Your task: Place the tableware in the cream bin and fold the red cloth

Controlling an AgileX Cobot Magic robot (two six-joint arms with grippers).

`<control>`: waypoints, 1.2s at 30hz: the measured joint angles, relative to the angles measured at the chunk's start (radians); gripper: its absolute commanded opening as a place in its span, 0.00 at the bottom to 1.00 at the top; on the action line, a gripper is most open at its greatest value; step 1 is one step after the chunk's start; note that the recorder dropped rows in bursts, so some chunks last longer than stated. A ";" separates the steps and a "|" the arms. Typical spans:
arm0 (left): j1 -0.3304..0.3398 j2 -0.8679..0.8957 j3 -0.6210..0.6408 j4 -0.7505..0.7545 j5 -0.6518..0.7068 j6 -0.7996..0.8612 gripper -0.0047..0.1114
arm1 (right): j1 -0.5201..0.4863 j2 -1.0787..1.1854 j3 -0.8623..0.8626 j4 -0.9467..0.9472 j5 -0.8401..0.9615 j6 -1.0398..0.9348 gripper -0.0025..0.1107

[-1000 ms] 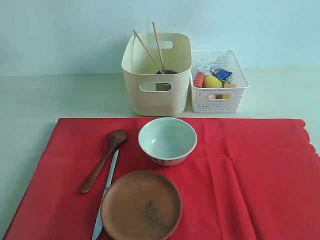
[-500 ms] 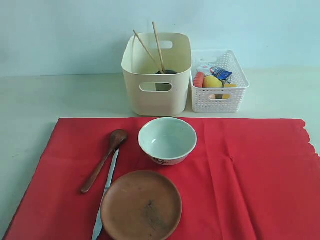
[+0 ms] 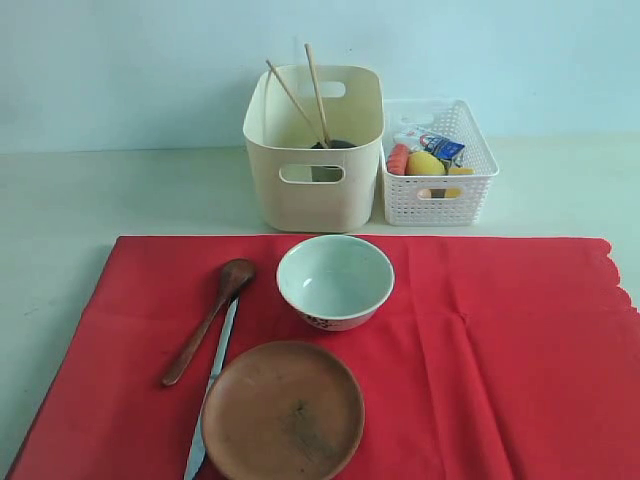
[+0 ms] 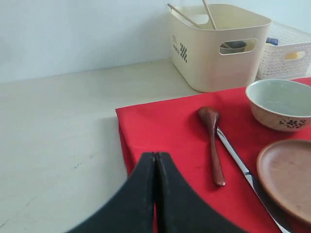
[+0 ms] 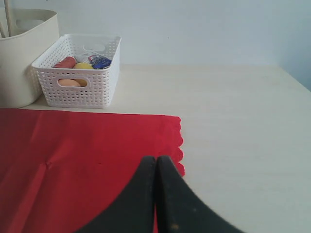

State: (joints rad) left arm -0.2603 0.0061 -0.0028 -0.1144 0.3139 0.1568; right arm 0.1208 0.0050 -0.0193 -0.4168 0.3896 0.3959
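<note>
The red cloth (image 3: 480, 350) lies flat across the table. On it rest a white bowl (image 3: 335, 280), a round brown plate (image 3: 283, 410), a dark wooden spoon (image 3: 208, 320) and a silver knife (image 3: 212, 395). Behind the cloth stands the cream bin (image 3: 313, 150) with two chopsticks (image 3: 312, 95) leaning out of it and a dark shape at its bottom. My left gripper (image 4: 155, 156) is shut and empty above the cloth's left edge, short of the spoon (image 4: 212, 141). Shut and empty too, my right gripper (image 5: 156, 159) hovers by the scalloped edge (image 5: 179, 145). Neither gripper shows in the exterior view.
A low white perforated basket (image 3: 440, 195) with a lemon, a sausage, an egg and a small blue-white carton stands right of the cream bin. Bare pale tabletop (image 4: 58, 126) lies left of the cloth and also right of it (image 5: 248, 126).
</note>
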 measured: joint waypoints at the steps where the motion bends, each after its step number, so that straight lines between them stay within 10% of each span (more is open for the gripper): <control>1: 0.000 0.000 0.000 0.000 0.000 0.000 0.04 | 0.000 0.000 0.000 0.000 -0.002 0.000 0.02; 28: 0.000 0.000 0.000 0.000 0.000 0.000 0.04 | 0.000 0.000 0.000 0.013 -0.002 -0.064 0.02; 36: 0.000 0.000 0.000 0.000 0.000 0.000 0.04 | 0.000 0.000 0.000 0.299 -0.005 -0.337 0.02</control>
State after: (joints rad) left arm -0.2603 0.0061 -0.0028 -0.1144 0.3139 0.1568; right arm 0.1208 0.0050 -0.0196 -0.1178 0.3844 0.0585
